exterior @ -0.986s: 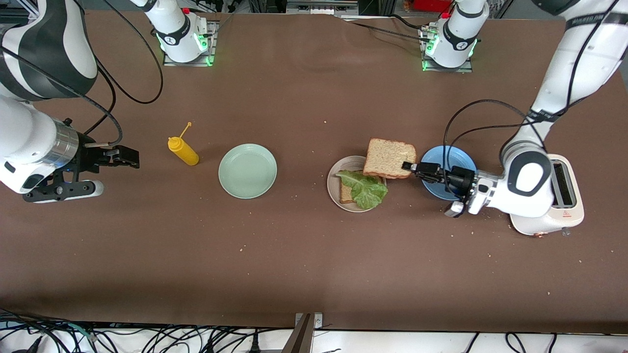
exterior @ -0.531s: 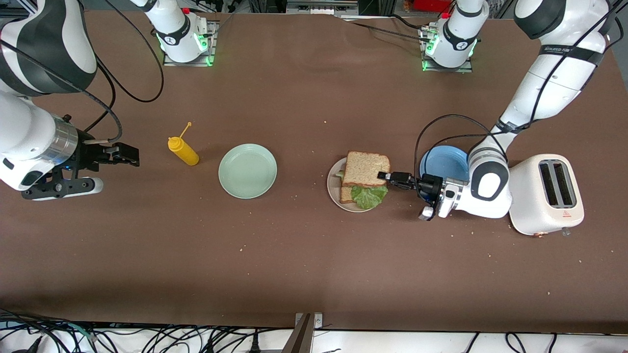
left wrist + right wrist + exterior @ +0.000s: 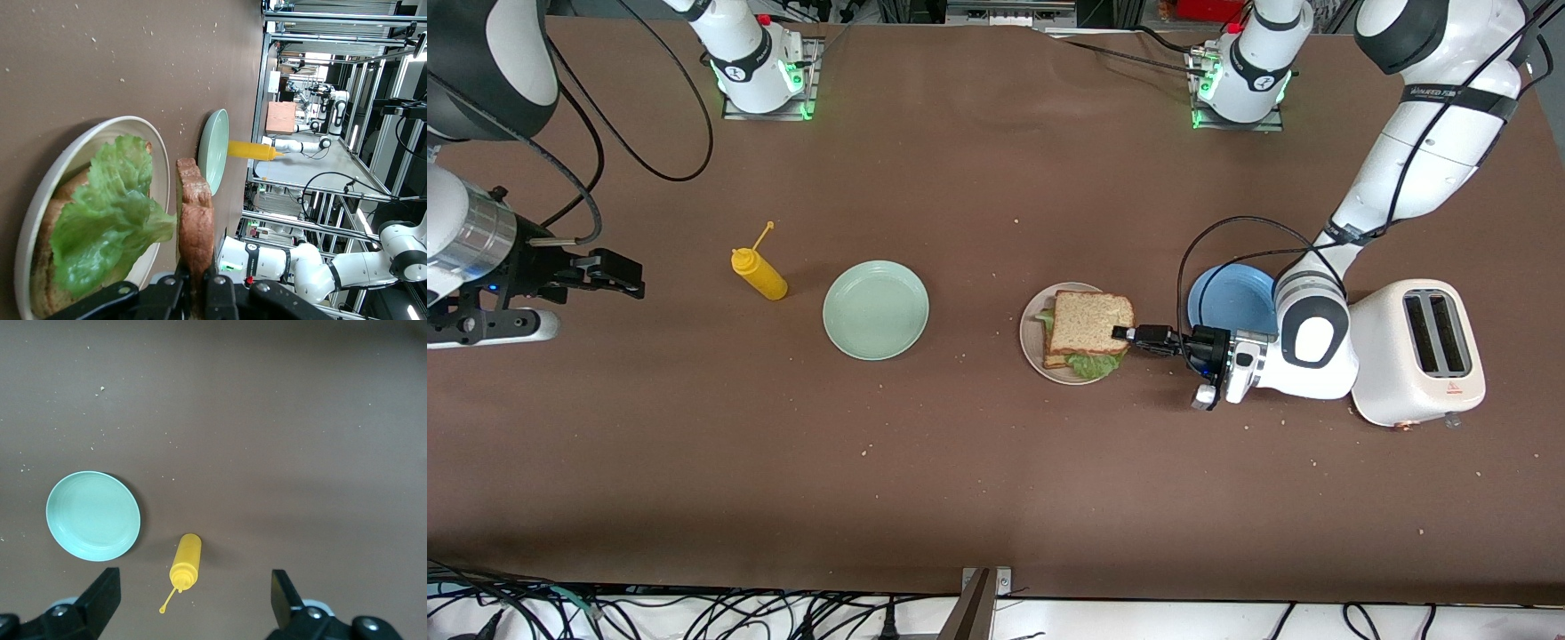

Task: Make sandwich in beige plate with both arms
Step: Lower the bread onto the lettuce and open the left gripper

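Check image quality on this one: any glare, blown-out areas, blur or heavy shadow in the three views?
Front view: even light, soft shadows, sharp; green base lights glow without flare. Left wrist view: the lab background is bright and partly blown out; the top slice held by the left gripper and the lettuce are slightly soft. Right wrist view: flat light, no glare; the right gripper's fingers look dark and soft.

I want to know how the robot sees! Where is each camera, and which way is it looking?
Front view: high across the table, facing both arms, the sandwich.
Left wrist view: on the left arm, facing the beige plate; left gripper shows.
Right wrist view: looking down at the mustard bottle; right gripper shows.
All share the green plate.
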Available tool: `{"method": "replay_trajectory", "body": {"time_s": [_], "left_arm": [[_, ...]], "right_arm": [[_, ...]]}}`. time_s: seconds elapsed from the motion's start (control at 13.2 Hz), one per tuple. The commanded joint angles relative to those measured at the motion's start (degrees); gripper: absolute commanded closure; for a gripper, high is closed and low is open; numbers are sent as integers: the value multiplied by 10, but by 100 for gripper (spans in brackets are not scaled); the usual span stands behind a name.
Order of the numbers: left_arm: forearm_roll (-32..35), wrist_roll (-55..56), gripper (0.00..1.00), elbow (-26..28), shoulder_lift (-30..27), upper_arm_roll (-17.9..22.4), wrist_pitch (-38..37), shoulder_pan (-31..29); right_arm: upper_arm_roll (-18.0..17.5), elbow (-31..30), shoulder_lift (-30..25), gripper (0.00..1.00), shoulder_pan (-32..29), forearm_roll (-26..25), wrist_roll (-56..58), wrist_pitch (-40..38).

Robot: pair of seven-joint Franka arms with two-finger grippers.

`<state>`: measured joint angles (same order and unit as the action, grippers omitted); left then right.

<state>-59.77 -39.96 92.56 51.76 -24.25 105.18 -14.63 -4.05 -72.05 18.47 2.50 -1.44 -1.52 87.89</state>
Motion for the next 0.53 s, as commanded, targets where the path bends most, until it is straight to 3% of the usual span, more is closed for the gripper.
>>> {"method": "replay_trajectory", "body": {"time_s": [0.0, 0.08, 0.23, 0.46], "left_arm": [[-17, -12, 67, -14, 12, 3, 3, 8], [-13, -13, 1, -14, 12, 3, 18, 7], [-7, -39, 0, -12, 8, 4, 39, 8], [81, -42, 0, -14, -5, 4, 52, 7]], "right_arm": [[-4, -4, -25, 0, -1, -2, 5, 0], [-7, -4, -28, 0, -1, -3, 2, 2], [-8, -6, -15, 0, 4, -8, -7, 13], [-5, -3, 8, 0, -1, -6, 6, 32]]}}
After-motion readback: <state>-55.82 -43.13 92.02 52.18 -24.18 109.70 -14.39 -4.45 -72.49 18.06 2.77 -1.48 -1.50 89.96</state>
